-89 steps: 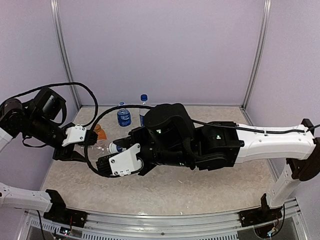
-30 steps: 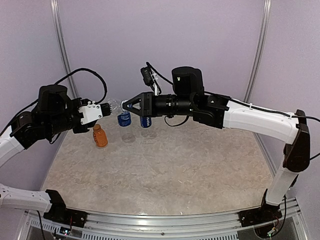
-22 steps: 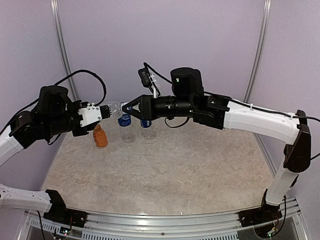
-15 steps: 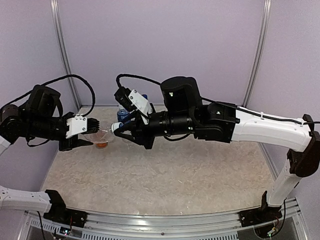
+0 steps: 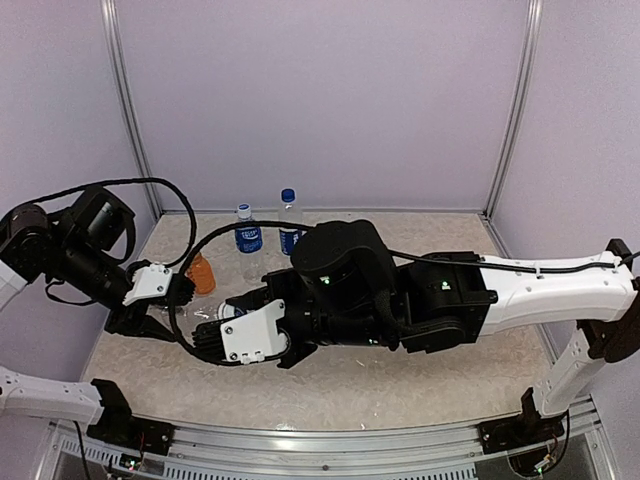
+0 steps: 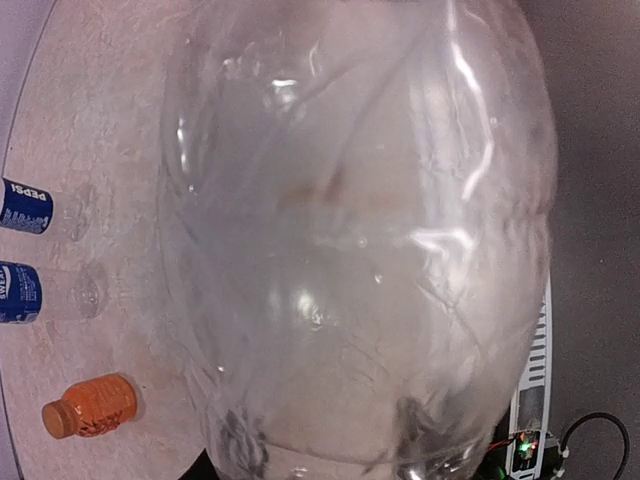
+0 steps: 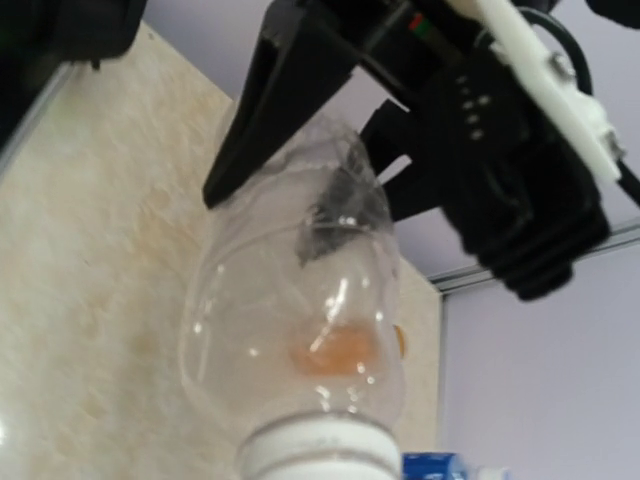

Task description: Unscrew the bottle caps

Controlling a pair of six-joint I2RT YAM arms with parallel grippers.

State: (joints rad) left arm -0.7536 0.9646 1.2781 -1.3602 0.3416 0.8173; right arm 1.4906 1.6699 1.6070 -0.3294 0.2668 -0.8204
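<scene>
A small clear unlabelled bottle (image 5: 195, 312) lies level well above the table between my two grippers. My left gripper (image 5: 170, 304) is shut on its base; its dark pads show through the plastic in the left wrist view (image 6: 235, 440). My right gripper (image 5: 220, 322) is at the neck end, closed round the whitish cap (image 5: 229, 312). In the right wrist view the cap (image 7: 318, 452) sits at the bottom edge and my own fingertips are out of frame. The orange bottle (image 5: 201, 272) and two blue-labelled bottles (image 5: 247, 232) (image 5: 289, 225) stand capped behind.
The right arm's black cable (image 5: 185, 330) loops in front of the held bottle. The cell's purple walls and metal posts (image 5: 125, 110) close the back and sides. The rail (image 5: 320, 440) runs along the near edge.
Both arms have moved slightly toward the near side with the clear bottle held between them; it still hangs well above the table.
</scene>
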